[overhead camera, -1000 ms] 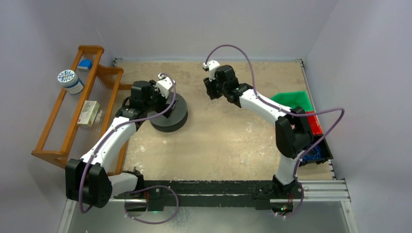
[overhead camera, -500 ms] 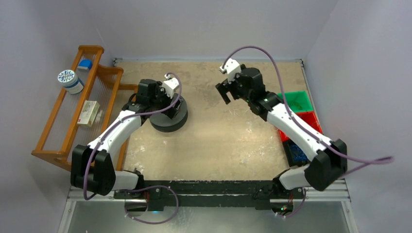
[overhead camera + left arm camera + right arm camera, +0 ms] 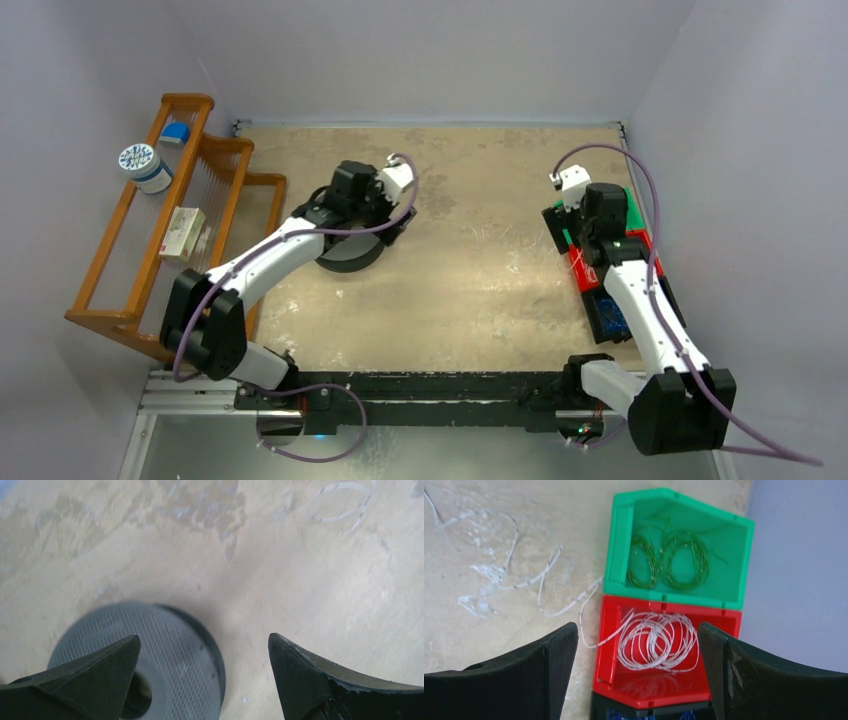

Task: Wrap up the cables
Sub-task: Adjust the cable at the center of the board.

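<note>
Whitish cables (image 3: pixel 659 641) lie coiled in a red bin (image 3: pixel 610 630), and one strand trails over its left wall onto the table (image 3: pixel 544 577). My right gripper (image 3: pixel 638 626) hangs open above that bin with nothing between its fingers; in the top view it (image 3: pixel 555 228) is at the table's right side. A faint cable loop (image 3: pixel 340 502) lies on the bare table, far ahead of my left gripper (image 3: pixel 204 637). That gripper is open and empty, over the right edge of a grey-topped black spool (image 3: pixel 160 655), which sits left of centre (image 3: pixel 345 250).
A green bin (image 3: pixel 684 510) holding green wire coils (image 3: pixel 669 560) sits behind the red one. A black bin (image 3: pixel 612 318) with blue wire is in front of it. A wooden rack (image 3: pixel 130 250) with small items stands along the left edge. Grey walls enclose the table.
My right arm swung from the table's back middle to the right, over the bins, and its jaws opened. My left gripper moved right across the spool to its right edge.
</note>
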Tool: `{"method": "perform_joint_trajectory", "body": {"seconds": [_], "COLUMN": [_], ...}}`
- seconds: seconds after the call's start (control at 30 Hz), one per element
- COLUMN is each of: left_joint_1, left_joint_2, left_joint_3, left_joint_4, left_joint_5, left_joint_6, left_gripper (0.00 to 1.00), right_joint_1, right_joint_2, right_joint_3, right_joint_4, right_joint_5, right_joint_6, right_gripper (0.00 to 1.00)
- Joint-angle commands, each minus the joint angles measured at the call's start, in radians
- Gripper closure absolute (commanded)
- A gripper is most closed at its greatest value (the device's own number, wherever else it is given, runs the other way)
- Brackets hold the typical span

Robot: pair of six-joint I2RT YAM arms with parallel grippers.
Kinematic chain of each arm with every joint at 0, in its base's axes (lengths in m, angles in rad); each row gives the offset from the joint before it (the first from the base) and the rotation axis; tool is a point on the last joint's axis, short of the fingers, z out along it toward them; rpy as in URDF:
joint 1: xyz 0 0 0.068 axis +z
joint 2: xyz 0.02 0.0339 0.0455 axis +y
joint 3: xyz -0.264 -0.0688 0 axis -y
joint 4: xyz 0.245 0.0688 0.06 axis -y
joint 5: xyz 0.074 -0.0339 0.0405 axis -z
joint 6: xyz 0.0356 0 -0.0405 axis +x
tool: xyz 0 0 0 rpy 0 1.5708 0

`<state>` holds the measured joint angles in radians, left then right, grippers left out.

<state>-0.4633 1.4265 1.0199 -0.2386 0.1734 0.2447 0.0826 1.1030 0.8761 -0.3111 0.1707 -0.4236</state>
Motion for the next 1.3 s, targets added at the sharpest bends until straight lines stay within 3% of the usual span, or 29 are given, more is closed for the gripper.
{"method": "perform_joint_trajectory", "body": {"seconds": [0.0,0.17,0.4,0.7,0.97,1.27], "left_joint_1": [-0.108,-0.203,-0.239,-0.253,-0.265,-0.270], "left_joint_2": [0.120,0.296,0.417,0.404,0.426,0.402], "left_joint_3": [0.191,0.356,0.464,0.389,0.382,0.346], "left_joint_4": [0.017,-0.041,-0.036,0.099,0.134,0.145], "left_joint_5": [-0.136,-0.120,-0.039,-0.061,-0.126,-0.125], "left_joint_6": [-0.045,-0.156,-0.361,-0.438,-0.479,-0.476], "left_gripper": [0.02,0.02,0.02,0.03,0.03,0.03], "right_joint_1": [-0.073,-0.182,-0.204,-0.212,-0.213,-0.276], "right_joint_2": [-0.061,-0.062,-0.063,0.021,0.182,0.136], "right_joint_3": [-0.054,-0.061,-0.133,-0.125,-0.047,0.034], "right_joint_4": [-0.006,0.020,0.068,0.073,0.050,-0.097], "right_joint_5": [0.048,0.026,0.039,-0.126,-0.167,-0.175], "right_joint_6": [0.010,0.024,0.052,-0.004,0.006,-0.080], "right_gripper": [0.09,0.10,0.17,0.23,0.35,0.38]}}
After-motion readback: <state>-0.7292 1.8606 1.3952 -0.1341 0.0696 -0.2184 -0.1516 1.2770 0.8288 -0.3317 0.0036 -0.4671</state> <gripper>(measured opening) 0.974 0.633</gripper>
